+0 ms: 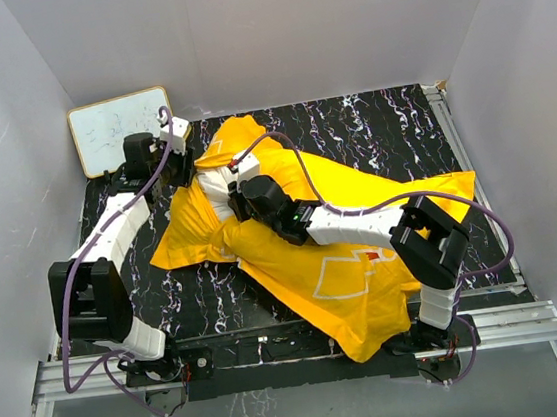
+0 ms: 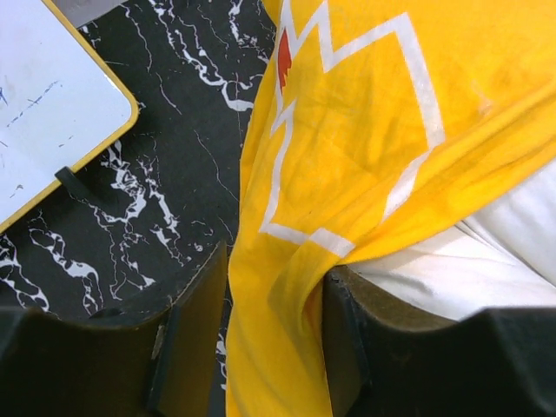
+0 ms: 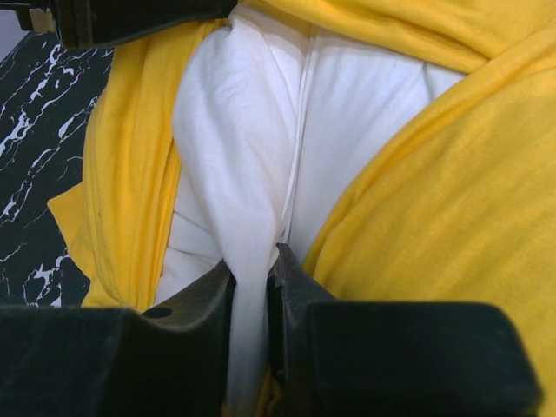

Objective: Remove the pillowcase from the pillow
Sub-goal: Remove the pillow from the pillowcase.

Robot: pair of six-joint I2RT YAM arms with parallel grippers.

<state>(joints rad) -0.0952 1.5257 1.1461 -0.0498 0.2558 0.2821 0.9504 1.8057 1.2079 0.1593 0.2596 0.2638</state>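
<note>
The bright yellow pillowcase point(image 1: 364, 249) lies slanted across the table, from back left to front right. The white pillow point(image 1: 218, 187) pokes out of its open end at the left. My left gripper point(image 1: 189, 166) sits at that opening. In the left wrist view the left gripper point(image 2: 276, 274) is open, with a loose fold of the pillowcase point(image 2: 365, 130) between the jaws and the pillow point(image 2: 486, 261) bare at the right. My right gripper point(image 1: 237, 201) reaches in from the right. The right gripper point(image 3: 254, 265) is shut on a pinch of the pillow point(image 3: 261, 122), with the pillowcase point(image 3: 452, 200) on both sides.
A white-faced board point(image 1: 121, 131) with a yellow rim leans at the back left corner and shows close by as the board point(image 2: 43, 113) in the left wrist view. Grey walls enclose the black marbled table point(image 1: 370, 128). A metal rail point(image 1: 275, 355) runs along the near edge.
</note>
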